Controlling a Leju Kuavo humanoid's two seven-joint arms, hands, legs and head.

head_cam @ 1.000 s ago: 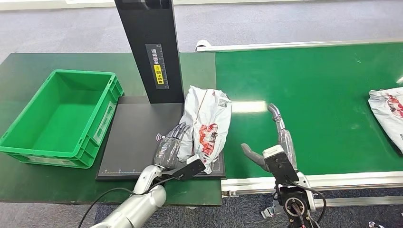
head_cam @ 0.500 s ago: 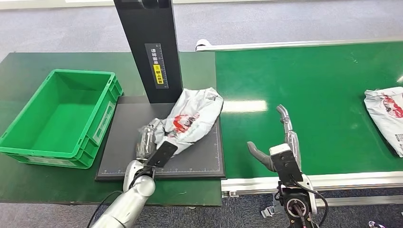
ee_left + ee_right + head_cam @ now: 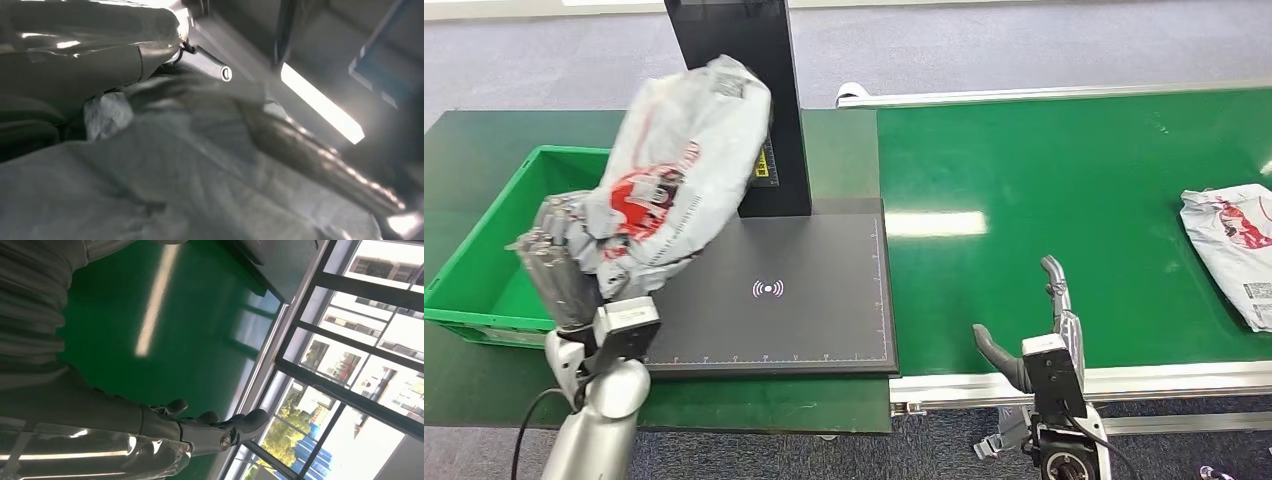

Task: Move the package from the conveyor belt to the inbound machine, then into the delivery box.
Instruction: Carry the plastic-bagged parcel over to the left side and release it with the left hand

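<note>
My left hand (image 3: 559, 262) grips a grey plastic package (image 3: 674, 170) with red print and holds it in the air, over the right end of the green delivery box (image 3: 474, 268) and the left part of the inbound machine's black plate (image 3: 804, 320). The machine's black post (image 3: 744, 70) rises behind the package. Up close in the left wrist view, the crumpled grey package (image 3: 200, 190) lies against my left hand (image 3: 90, 55). My right hand (image 3: 1042, 330) hovers open above the near edge of the green conveyor belt (image 3: 1074, 180), fingers apart and empty; its fingers (image 3: 210, 432) show in the right wrist view.
A second grey package (image 3: 1229, 245) lies on the belt at the far right. The box and machine stand on a dark green table (image 3: 484, 130). The belt's metal frame (image 3: 1124, 382) runs along the near edge.
My left hand has lifted the package off the black plate and carried it up and left toward the green box. My right hand drew back toward the belt's near edge. The far package drifted left.
</note>
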